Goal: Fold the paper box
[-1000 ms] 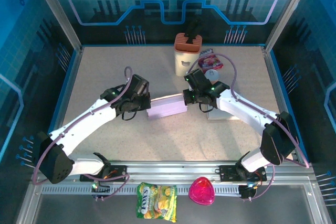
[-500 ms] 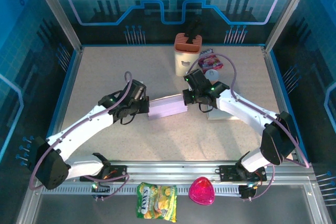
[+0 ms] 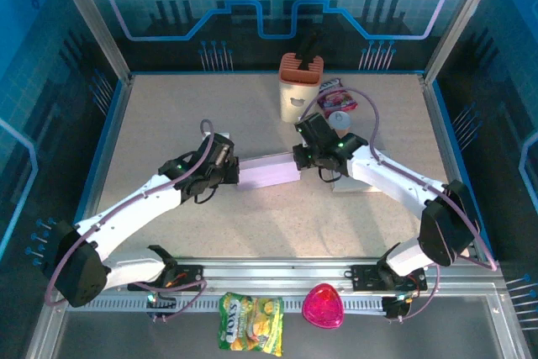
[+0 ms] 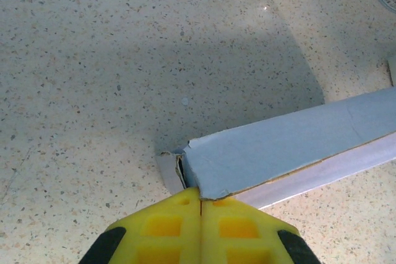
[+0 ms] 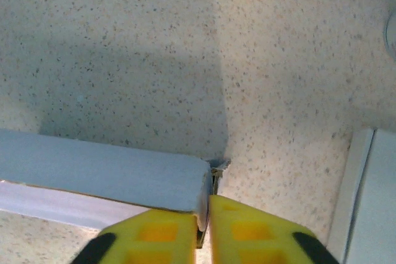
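The paper box (image 3: 267, 170) is a long lavender carton lying flat mid-table, its left end a little nearer than its right. My left gripper (image 3: 234, 173) is at that left end. In the left wrist view its yellow pads (image 4: 167, 227) are pinched shut on the box's thin end flap, and the box's (image 4: 284, 146) torn corner rests on their tips. My right gripper (image 3: 299, 157) is at the right end. The right wrist view has its pads (image 5: 247, 230) slightly apart around the box's (image 5: 105, 168) thin end flap, with a sliver of dark gap beside the flap.
An orange-topped white container (image 3: 300, 86) stands at the back, with a pink packet (image 3: 336, 98) and a round lid (image 3: 340, 119) beside it. A flat white piece (image 3: 357, 184) lies under the right arm. A candy bag (image 3: 250, 321) and a pink heart (image 3: 324, 307) sit beyond the front rail.
My left arm has dropped lower and its gripper has slid slightly toward the near side at the box's left end. The box and the right arm have hardly moved.
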You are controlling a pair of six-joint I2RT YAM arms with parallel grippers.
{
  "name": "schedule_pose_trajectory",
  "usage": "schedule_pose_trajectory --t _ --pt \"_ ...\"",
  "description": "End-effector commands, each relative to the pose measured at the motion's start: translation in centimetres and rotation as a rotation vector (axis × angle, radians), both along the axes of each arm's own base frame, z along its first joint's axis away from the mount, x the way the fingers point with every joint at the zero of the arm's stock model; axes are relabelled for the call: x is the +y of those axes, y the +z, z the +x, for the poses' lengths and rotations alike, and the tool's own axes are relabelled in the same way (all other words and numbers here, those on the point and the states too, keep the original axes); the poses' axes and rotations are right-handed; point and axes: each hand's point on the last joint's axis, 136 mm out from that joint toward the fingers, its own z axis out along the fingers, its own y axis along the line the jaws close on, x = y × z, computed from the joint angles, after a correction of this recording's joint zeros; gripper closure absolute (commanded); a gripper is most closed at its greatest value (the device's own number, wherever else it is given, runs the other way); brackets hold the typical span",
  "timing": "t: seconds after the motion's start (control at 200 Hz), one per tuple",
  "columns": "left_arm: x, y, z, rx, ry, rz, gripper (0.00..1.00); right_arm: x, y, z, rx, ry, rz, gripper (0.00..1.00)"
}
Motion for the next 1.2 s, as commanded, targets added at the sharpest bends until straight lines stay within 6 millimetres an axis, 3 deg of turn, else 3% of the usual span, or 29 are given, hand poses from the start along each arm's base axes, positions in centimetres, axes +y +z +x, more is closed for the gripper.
schedule_pose_trajectory --t 0.0,0.135,0.255,0.315,0.425,0.575,0.78,1.196 --pt "0.5 -1.8 -1.5 0.049 -0.009 0.057 1.0 -0.1 0.4 -2.8 0.05 0.013 0.047 0.67" --pt "0.4 -1.7 -1.7 0.036 0.0 0.075 1.0 -0.1 1.8 -4.0 0.07 -0.068 0.24 0.46" --pt "0.3 -1.4 -1.6 0.024 0.0 0.085 1.0 0.4 3.4 -4.0 0.138 -0.204 0.566 0.33" --pt "0.2 -1.2 -1.6 0.022 -0.003 0.085 1.0 0.4 2.9 -3.9 0.185 -0.276 0.72 0.28" --pt "0.2 -1.2 -1.6 0.023 -0.005 0.091 1.0 0.8 4.0 -2.8 0.225 -0.351 0.959 0.25" --pt "0.0 -1.3 -1.6 0.026 -0.01 0.09 1.0 1.4 4.7 -1.3 0.275 -0.41 1.121 0.24" --pt "0.0 -1.1 -1.6 0.026 -0.015 0.09 1.0 1.8 4.4 -0.3 0.305 -0.446 1.191 0.23" --pt "-0.2 -1.1 -1.5 0.027 -0.02 0.095 1.0 0.6 0.0 0.7 0.423 -0.587 1.177 0.3"
